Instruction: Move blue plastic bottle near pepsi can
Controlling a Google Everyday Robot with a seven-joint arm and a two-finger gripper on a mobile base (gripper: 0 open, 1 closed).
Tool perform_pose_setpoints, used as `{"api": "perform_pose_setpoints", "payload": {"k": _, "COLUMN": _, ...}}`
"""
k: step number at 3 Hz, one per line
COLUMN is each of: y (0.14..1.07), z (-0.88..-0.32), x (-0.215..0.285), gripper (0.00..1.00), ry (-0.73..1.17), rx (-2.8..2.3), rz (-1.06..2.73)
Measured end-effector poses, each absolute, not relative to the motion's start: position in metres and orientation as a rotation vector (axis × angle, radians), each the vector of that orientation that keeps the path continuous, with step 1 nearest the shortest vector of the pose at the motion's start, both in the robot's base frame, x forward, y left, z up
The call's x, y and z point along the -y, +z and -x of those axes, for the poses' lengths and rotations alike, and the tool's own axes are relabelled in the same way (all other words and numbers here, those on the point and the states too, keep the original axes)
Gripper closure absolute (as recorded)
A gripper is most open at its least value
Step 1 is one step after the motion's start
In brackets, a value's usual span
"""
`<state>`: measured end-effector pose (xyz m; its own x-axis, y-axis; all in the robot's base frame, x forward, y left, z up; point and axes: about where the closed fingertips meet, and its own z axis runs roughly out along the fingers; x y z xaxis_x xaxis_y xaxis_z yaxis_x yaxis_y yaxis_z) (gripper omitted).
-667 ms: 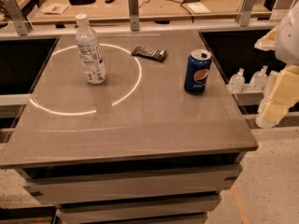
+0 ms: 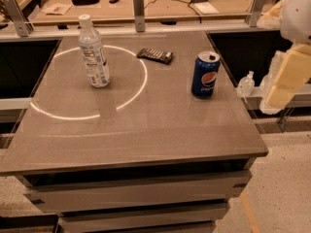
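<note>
Table: a grey-brown, glossy-topped square table (image 2: 146,135) with drawer-like tiers below its front edge; it carries the three things named below.

Bottle: a tall clear plastic bottle with a white cap and a pale, bluish-printed label (image 2: 94,57) stands upright on the far left part of the table, nothing touching it.

Can: a dark blue Pepsi drink can with a round red-white-blue logo and silver top (image 2: 205,75) stands upright on the right half of the table, near the right edge, well apart from the bottle.

Wrapper: a flat dark snack wrapper (image 2: 154,55) lies between bottle and can, further back than both, touching neither.

Light ring: a thin bright circle of light (image 2: 137,92) shows on the table's left half; the bottle stands inside it near its middle, while the can is outside it. The wrapper lies at its far right arc.

End effector: a cream-coloured end effector (image 2: 272,101) hangs at the right border of the view, off the table and to the right of the can, touching none of the things. It is wide open; it holds nothing that can be seen.

Right of table: a small clear pump bottle (image 2: 246,84) sits on a lower ledge just past the table's right edge, between the can and the end effector.

Behind: a tan workbench (image 2: 160,11) with metal posts and scattered small items runs across the back.

Floor: pale speckled floor (image 2: 286,188) shows at lower right.
</note>
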<state>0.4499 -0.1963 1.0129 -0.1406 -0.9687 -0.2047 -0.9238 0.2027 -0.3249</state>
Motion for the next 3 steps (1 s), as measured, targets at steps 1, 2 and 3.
{"api": "perform_pose_setpoints", "payload": {"k": 1, "y": 1.050, "z": -0.461, "x": 0.161, "gripper": 0.00, "ry": -0.196, "rx": -2.003, "rz": 1.798}}
{"api": "perform_pose_setpoints", "payload": {"k": 2, "y": 1.085, "z": -0.464, "x": 0.128, "gripper": 0.00, "ry": -0.174, "rx": -1.901, "rz": 1.796}}
{"api": "perform_pose_setpoints", "payload": {"k": 3, "y": 1.117, "z": -0.464, "x": 0.099, "gripper": 0.00, "ry": -0.167, "rx": -1.826, "rz": 1.734}}
